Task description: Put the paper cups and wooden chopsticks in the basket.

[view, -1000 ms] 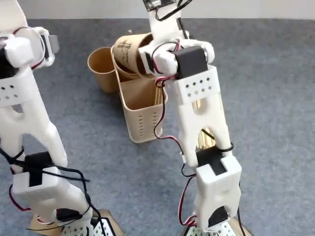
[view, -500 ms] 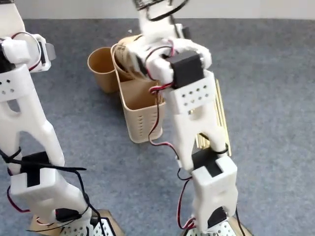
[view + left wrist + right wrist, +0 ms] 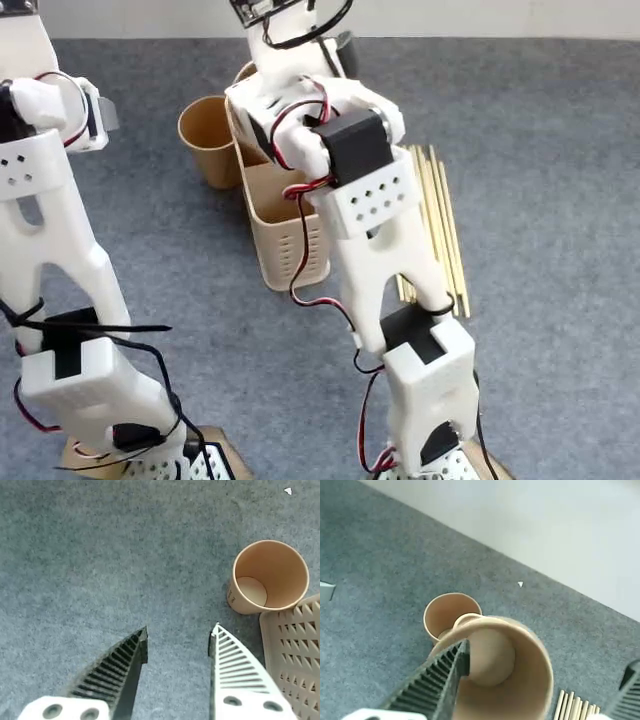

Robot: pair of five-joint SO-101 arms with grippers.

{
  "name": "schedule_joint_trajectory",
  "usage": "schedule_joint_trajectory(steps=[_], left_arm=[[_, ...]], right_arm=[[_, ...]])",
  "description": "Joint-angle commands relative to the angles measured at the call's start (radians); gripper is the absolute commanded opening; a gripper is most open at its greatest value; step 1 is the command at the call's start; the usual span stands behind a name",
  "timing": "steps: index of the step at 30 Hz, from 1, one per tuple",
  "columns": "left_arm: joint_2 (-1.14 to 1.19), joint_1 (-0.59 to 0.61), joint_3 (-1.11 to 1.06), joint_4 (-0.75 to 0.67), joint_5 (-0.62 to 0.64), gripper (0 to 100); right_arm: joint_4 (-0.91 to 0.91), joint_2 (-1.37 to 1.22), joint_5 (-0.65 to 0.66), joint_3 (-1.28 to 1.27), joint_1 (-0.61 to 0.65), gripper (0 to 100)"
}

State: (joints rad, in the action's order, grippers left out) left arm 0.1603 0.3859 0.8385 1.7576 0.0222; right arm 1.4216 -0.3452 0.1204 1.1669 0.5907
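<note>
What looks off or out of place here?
Nothing spilled or damaged. Out of place: one paper cup stands on the carpet beside the basket, and the chopsticks lie loose on the carpet on its other side.

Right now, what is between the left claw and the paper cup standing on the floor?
Just bare grey carpet between the left gripper and the paper cup, as the left wrist view shows.
</note>
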Motion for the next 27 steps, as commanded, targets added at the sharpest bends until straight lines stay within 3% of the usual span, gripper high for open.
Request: schedule_joint_trajectory(steps=[1, 6, 9, 12, 17, 23, 27], left_arm=[[-0.045, 0.036, 0.01, 0.008, -0.008, 22], [-0.157, 0.081, 0.001, 0.009, -0.008, 22], [-0.26, 0.174, -0.076, 0.011, -0.109, 22], [-0.415, 0.262, -0.328, 0.011, -0.258, 22], [-0.69, 0.285, -0.894, 0.006, -0.528, 22], [-0.808, 0.271, -1.302, 0.009, -0.612, 22], [-0.872, 0.361, -1.432, 0.009, -0.695, 22]], right_arm=[[-0.013, 0.024, 0.012, 0.022, 0.005, 44.0], [0.002, -0.015, 0.012, -0.033, -0.025, 44.0], [0.156, -0.01, 0.011, -0.053, -0.07, 44.0], [0.358, 0.036, 0.008, -0.025, -0.088, 44.0], [0.343, 0.232, -0.041, -0.386, -0.114, 44.0], [0.338, 0.441, 0.058, -0.788, -0.096, 44.0], [0.337, 0.529, 0.109, -0.943, -0.134, 44.0]])
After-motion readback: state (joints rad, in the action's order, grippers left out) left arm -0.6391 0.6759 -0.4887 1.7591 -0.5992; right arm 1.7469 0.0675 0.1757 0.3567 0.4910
